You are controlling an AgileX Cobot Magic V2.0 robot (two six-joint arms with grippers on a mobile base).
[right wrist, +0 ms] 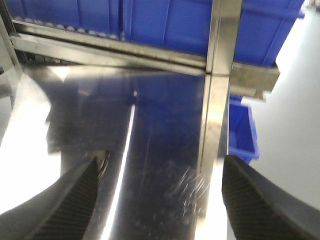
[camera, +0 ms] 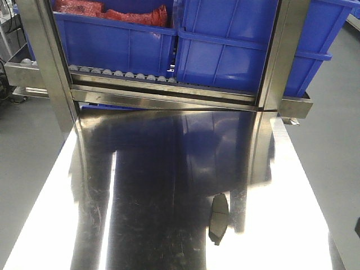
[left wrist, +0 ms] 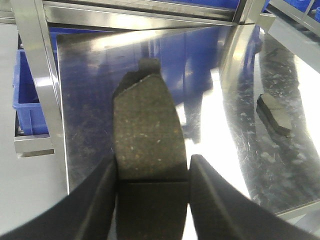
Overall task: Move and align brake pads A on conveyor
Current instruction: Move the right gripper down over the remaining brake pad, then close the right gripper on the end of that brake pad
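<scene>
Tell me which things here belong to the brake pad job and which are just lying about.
Job: held brake pad, clamped in the left gripper; loose brake pad on the steel tabletop; right gripper, open, empty.
Lying about: blue bins; red items in one bin; roller rail; steel posts.
</scene>
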